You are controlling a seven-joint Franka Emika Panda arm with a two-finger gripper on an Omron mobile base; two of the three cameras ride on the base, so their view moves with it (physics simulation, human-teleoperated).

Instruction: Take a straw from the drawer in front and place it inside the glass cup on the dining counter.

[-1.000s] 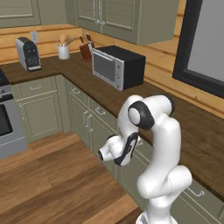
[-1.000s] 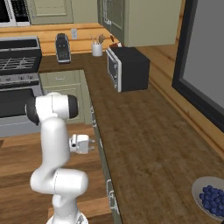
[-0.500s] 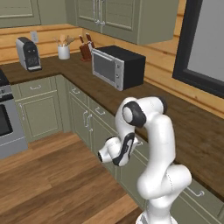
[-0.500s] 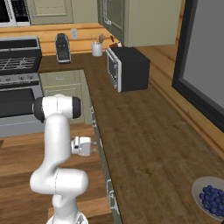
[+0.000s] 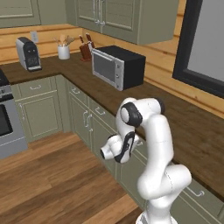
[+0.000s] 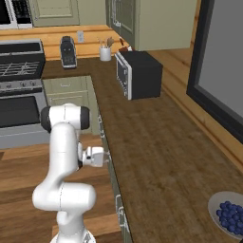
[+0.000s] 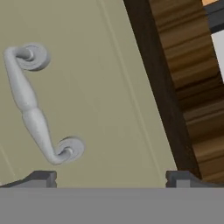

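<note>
The drawer (image 7: pixel 113 83) is shut; its sage-green front faces the hand view, with a silver handle (image 7: pixel 31 105) at the left. My gripper (image 7: pixel 111 177) is open, its fingertips (image 7: pixel 41 177) set wide apart close to the drawer front and right of the handle, holding nothing. From the base views, my gripper (image 5: pixel 134 142) (image 6: pixel 105 155) points sideways at the cabinet just under the dark countertop. The straw is hidden with the drawer shut. The glass cup and the dining counter are out of view.
A black microwave (image 5: pixel 118 68) (image 6: pixel 137 73) stands on the dark wood countertop (image 6: pixel 152 156). Beyond it are a white utensil holder (image 5: pixel 64 51) and a coffee machine (image 5: pixel 28 53). A stove (image 6: pixel 19 95) is at the left. A bowl of blueberries (image 6: pixel 230 213) sits near right.
The arm's elbow has swung a little to the left and the hand has edged slightly closer to the cabinet front. The jaws have stayed open.
</note>
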